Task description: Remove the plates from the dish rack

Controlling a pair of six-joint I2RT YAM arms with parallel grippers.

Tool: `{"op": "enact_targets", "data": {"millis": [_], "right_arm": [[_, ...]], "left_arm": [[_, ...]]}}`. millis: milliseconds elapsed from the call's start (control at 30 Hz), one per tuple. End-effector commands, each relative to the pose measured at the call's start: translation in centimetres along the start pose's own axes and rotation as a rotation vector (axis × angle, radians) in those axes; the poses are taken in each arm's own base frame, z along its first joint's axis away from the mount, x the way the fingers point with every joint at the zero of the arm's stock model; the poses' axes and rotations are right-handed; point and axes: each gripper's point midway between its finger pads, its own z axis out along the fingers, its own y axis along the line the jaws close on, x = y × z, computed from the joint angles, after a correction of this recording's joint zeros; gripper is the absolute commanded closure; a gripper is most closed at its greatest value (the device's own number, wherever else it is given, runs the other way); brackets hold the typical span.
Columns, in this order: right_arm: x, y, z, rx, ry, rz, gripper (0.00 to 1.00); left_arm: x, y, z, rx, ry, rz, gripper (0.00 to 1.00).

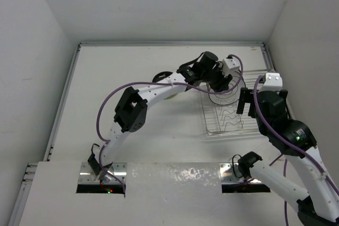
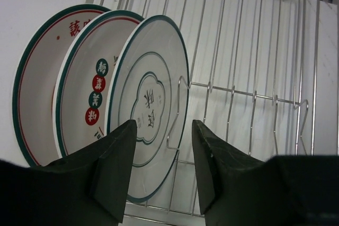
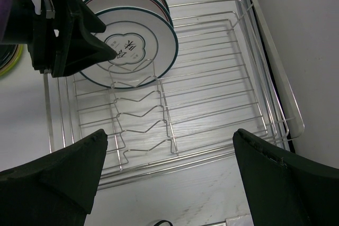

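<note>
Shows the dish rack (image 1: 228, 121) at the right of the bench (image 1: 159, 146), three plates (image 3: 127, 3) upright in the slots at its far left end, packed one behind another. Picks out white faces and dark green rims throughout, red and green characters on the back two, and a green emblem on the nearest plate (image 2: 151, 96).

Catches the left arm (image 1: 153, 92) stretched across the bench to that end. Has the left jaws partly parted, one of the fingers (image 2: 114, 168) on each side of the nearest plate's lower rim and close to it. Cannot tell whether either pad touches.

Finds the right arm (image 1: 286, 130) over the rack's near end. Has the right jaws spread wide and holding nothing, with bare wavy wire dividers (image 3: 143, 115) below.

Glimpses a lime-rimmed plate (image 3: 9, 63) lying flat on the bench just left of the rack, mostly cut off at the edge of the right wrist view.
</note>
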Motion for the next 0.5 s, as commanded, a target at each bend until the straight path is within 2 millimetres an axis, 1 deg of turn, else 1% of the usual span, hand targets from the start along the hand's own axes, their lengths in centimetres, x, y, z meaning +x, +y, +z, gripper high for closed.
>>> {"op": "enact_targets", "data": {"millis": [0, 67, 100, 167, 267, 400, 433, 467], "right_arm": [[-1.3, -0.3, -0.8, -0.011, -0.042, 0.017, 0.01], [-1.3, -0.3, -0.8, -0.008, -0.042, 0.018, 0.01], [-1.3, -0.3, -0.8, -0.009, -0.041, 0.016, 0.01], [-1.3, -0.2, -0.7, -0.012, -0.041, 0.018, 0.01], [-1.3, 0.1, -0.5, -0.019, -0.037, 0.016, 0.01], [-1.3, 0.3, -0.5, -0.023, -0.036, 0.017, 0.01], [-1.3, 0.3, -0.5, -0.023, -0.036, 0.017, 0.01], [-1.3, 0.3, -0.5, -0.025, -0.035, 0.017, 0.01]], "left_arm": [[-2.9, 1.5, -0.5, -0.048, -0.072, 0.049, 0.58], [-2.6, 1.5, -0.3, -0.041, -0.068, 0.05, 0.61], [-2.3, 1.4, -0.1, -0.036, -0.064, 0.05, 0.67], [-2.1, 1.2, 0.0, -0.024, -0.06, 0.049, 0.72], [-1.7, 0.9, 0.2, -0.014, -0.051, 0.048, 0.83], [-1.7, 0.7, -0.1, -0.015, -0.048, 0.057, 0.88], [-2.3, 0.6, -0.3, -0.015, -0.062, 0.066, 0.89], [-2.2, 0.5, -0.4, -0.016, -0.061, 0.068, 0.9]]}}
